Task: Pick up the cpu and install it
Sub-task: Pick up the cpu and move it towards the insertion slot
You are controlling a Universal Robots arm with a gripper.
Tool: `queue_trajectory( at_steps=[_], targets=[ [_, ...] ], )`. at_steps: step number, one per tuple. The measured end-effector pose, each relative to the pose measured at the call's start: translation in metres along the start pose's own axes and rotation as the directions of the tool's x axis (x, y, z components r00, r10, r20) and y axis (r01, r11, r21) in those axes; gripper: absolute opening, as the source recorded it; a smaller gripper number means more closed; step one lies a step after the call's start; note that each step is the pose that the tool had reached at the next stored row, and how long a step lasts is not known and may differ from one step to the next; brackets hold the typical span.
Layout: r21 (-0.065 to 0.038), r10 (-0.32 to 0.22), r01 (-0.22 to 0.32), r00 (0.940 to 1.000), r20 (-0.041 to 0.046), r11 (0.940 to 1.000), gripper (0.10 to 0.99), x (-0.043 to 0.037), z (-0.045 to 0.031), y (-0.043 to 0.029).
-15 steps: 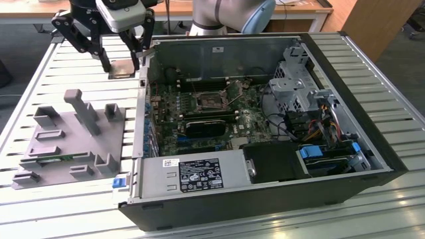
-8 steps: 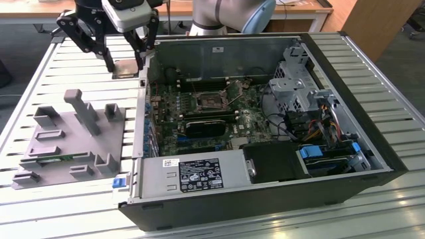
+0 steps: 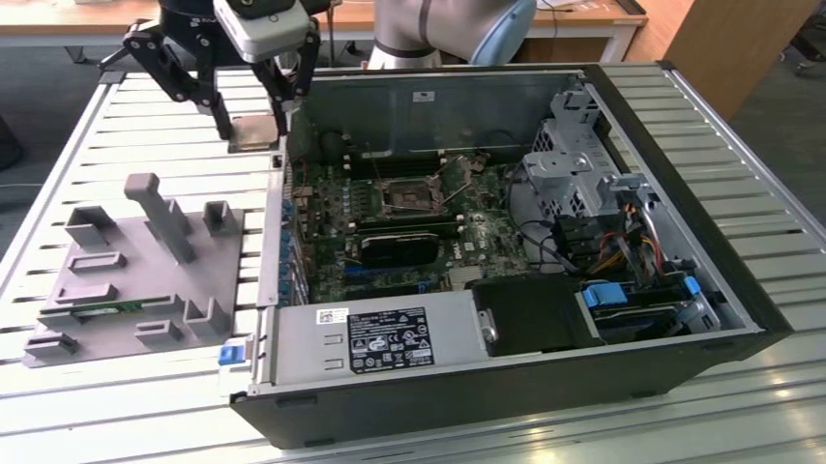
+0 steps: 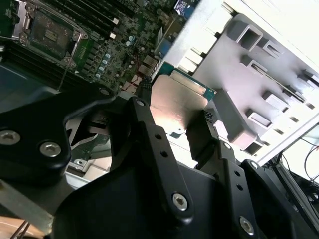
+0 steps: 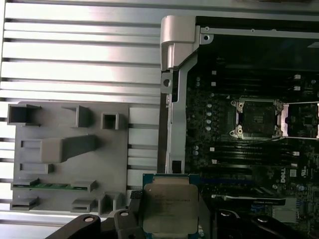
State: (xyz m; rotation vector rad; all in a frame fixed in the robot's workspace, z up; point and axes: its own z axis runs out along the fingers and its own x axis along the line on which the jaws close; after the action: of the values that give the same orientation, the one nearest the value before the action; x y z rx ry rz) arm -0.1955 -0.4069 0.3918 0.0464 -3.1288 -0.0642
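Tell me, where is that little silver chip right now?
The cpu is clamped in the tool at the exterior view's upper left, hanging by the open computer case wall, beyond the grey parts tray.

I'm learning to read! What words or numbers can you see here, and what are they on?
White sticker on the grey box: print too small to read.
Small sticker on the computer case wall: too small to read.
Chip in the gripper: faint print, unreadable.

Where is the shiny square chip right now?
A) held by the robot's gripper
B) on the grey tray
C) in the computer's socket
A: the gripper is shut on the cpu, and the socket is bare.
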Motion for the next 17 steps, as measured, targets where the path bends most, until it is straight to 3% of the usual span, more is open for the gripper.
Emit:
queue_trajectory(
  at_steps=[8,17],
  targets=[
    [0.0,0.0,0.0,1.0,0.0,1.0,0.533,-0.0177,0.001,0.0109],
    [0.0,0.0,0.0,1.0,0.0001,1.0,0.533,-0.0359,0.0014,0.0137]
  ],
)
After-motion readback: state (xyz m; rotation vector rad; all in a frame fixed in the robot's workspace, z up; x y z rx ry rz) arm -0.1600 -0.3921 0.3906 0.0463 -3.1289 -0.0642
